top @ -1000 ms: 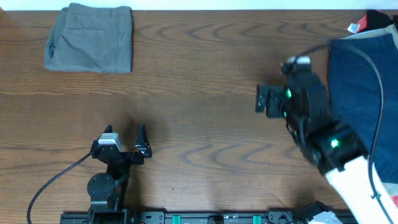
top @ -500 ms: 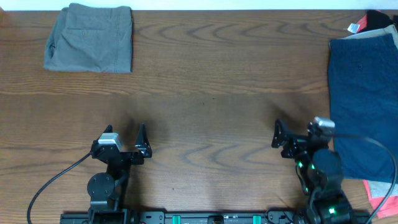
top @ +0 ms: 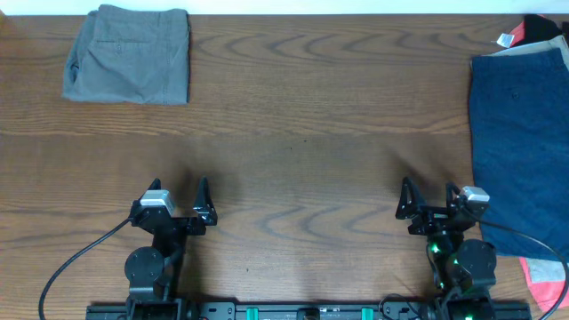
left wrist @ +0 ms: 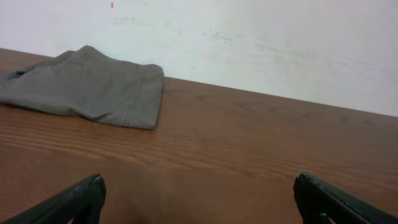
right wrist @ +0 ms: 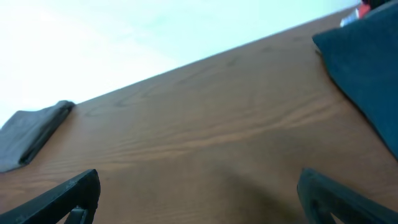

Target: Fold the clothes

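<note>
Grey-taupe shorts (top: 129,54) lie folded at the table's far left corner; they also show in the left wrist view (left wrist: 87,87) and at the left edge of the right wrist view (right wrist: 31,134). Navy blue shorts (top: 523,142) lie spread flat at the right edge, also in the right wrist view (right wrist: 367,62). A black piece (top: 544,27) and an orange-red piece (top: 544,277) peek out around them. My left gripper (top: 178,206) is open and empty near the front left. My right gripper (top: 428,201) is open and empty near the front right, beside the navy shorts.
The wooden table (top: 302,133) runs to a white wall at the back. A black cable (top: 71,262) trails from the left arm. A white tag (top: 506,38) lies by the black piece at the far right corner.
My right arm has pulled back from over the navy shorts towards the front edge and come part-way down, still above the table, at the front right, open and empty. The left arm has not moved.
</note>
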Controlling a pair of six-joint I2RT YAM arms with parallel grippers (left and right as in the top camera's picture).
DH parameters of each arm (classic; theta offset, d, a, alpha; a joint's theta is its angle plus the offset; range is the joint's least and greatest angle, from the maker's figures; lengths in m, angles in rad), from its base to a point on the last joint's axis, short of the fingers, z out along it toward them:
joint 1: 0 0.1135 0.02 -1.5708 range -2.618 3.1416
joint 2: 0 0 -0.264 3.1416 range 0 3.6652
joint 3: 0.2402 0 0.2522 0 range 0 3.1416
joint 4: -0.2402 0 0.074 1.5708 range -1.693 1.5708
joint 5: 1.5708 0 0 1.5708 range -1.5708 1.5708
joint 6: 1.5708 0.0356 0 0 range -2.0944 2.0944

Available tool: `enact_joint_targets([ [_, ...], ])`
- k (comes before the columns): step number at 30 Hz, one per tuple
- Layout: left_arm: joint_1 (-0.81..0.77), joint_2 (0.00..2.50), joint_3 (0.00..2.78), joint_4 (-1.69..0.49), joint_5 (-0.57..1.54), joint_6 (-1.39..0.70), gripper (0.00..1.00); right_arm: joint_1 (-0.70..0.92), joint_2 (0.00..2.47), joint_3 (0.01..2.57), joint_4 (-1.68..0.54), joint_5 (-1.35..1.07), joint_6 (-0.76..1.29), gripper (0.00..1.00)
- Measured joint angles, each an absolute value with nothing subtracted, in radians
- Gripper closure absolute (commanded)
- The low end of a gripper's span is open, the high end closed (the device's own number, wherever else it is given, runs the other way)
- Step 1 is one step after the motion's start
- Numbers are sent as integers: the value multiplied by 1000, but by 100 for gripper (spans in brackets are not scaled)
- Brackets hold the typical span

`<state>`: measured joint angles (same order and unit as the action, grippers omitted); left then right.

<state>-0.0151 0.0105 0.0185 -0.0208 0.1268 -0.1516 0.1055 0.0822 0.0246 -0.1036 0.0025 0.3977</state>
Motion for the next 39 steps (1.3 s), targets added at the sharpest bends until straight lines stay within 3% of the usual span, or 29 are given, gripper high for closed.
enact_joint_targets([
  [21,-15,10,19,-21,126,-152,2,-29,12,23,-99,-35,332,1],
  [39,-15,10,19,-21,127,-152,2,-29,12,23,-99,-35,331,1],
])
